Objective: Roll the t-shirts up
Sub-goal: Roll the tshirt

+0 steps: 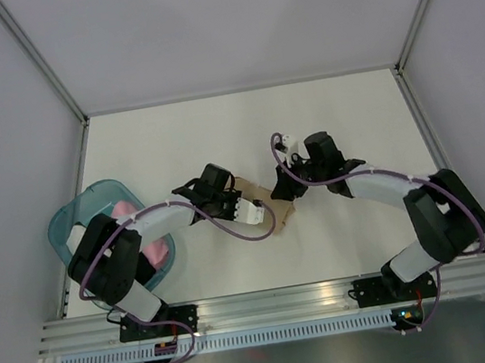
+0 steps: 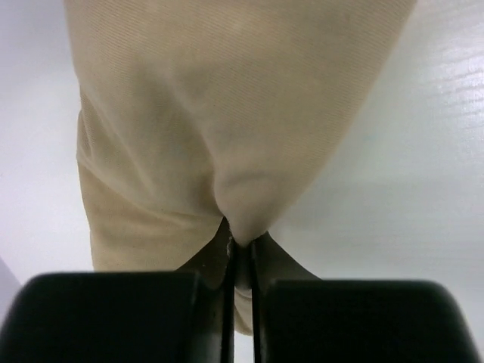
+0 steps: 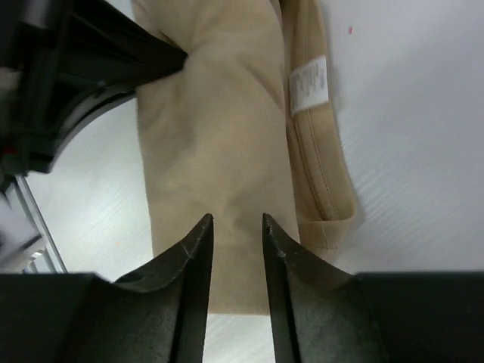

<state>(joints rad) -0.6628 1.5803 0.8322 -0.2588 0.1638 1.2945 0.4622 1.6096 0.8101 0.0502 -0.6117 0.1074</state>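
Cloth of the tan t-shirt (image 1: 276, 211) lies folded into a narrow band near the middle of the table (image 1: 217, 130), a little toward the near side, directly between the two arms. In the right wrist view the band runs lengthwise away from the camera, with the collar edge and a small white neck label (image 3: 308, 83) on its right side.

The left gripper (image 2: 240, 257) is clenched on a raised pinch of the tan fabric, its fingers pressed together with the cloth puckering up out of them. The right gripper (image 3: 237, 227) hovers over the other end of the band with its fingers (image 3: 198, 249) parted and nothing between them; the cloth shows through the gap. The two grippers are near each other, and the left one's black body fills the upper left of the right wrist view.

A teal basket (image 1: 66, 224) sits at the left edge of the table, well apart from the shirt. It holds a pink bundle (image 1: 124, 206), partly hidden by the left arm, which reaches across the basket.

White tabletop shows from the shirt to the far wall and out to the right edge. A metal rail (image 1: 278, 299) carrying both arm bases runs along the near edge.
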